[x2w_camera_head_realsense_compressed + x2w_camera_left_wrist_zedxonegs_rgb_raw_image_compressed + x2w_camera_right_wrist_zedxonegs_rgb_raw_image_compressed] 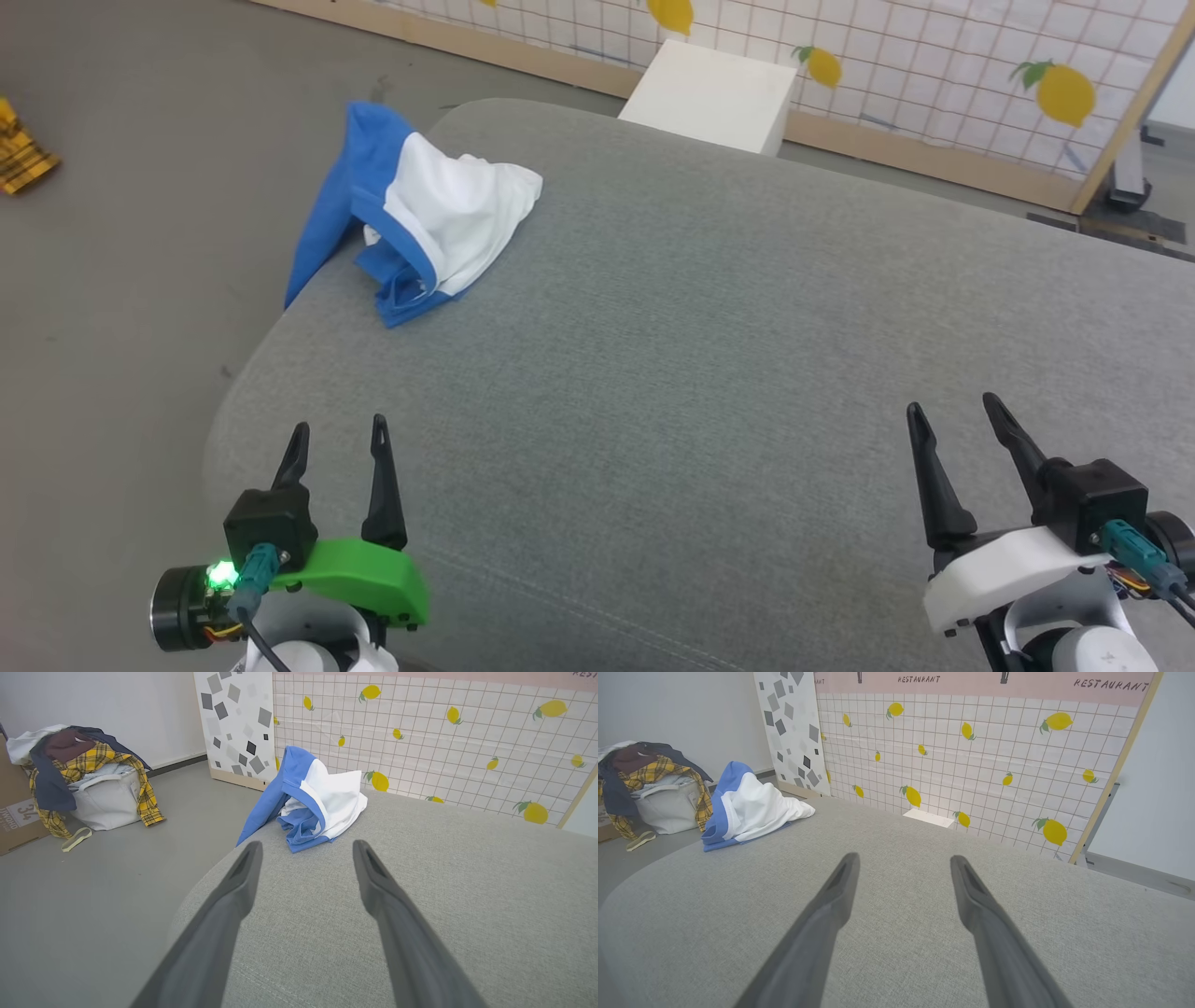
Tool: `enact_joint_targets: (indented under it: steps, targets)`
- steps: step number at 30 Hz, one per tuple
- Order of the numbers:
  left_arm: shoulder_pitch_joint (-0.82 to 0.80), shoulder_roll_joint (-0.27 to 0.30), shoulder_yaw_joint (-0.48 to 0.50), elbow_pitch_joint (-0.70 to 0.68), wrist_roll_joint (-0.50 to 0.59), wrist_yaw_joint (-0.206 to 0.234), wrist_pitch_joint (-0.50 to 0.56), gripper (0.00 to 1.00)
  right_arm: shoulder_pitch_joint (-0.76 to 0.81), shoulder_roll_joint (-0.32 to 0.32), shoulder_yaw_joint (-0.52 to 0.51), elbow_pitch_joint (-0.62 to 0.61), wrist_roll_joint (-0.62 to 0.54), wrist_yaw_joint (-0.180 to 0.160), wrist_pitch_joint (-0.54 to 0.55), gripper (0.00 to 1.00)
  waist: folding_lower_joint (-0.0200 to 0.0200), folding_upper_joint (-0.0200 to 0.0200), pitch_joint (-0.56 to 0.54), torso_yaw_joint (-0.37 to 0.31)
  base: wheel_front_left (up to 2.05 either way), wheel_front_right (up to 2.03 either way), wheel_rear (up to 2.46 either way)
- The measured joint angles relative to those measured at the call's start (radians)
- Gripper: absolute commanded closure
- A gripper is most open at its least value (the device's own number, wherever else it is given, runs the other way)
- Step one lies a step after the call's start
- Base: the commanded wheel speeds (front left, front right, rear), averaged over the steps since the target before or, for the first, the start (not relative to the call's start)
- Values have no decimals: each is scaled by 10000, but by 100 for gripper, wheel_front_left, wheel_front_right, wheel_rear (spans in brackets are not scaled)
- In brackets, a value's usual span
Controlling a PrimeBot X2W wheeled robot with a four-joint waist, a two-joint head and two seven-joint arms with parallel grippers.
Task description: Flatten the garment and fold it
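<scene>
Off the cushion edge the garment droops; left gripper and right gripper gape empty.

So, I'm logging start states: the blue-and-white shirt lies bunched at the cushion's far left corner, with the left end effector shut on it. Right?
No. The shirt is bunched there on the cushion, but the left end effector is open and apart from it, as the head view shows.

My left claw is green-backed, my right claw white-backed; the garment is blue-and-white, the desk grey.
</scene>
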Motion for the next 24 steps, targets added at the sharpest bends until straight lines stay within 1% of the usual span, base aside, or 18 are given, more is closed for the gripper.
enact_joint_targets:
  steps: [7, 24]
  targets:
    - [-1, 56, -86, 52, -249, 104, -159, 0, -55, 0, -29, 13, 77, 0, -79, 0, 0, 0, -3, 336, 0, 0, 0]
    - [-2, 203, -228, 125, -571, 525, -520, 0, -74, 4, -84, 13, 171, 0, -182, 0, 0, 0, 63, 1050, 0, 0, 0]
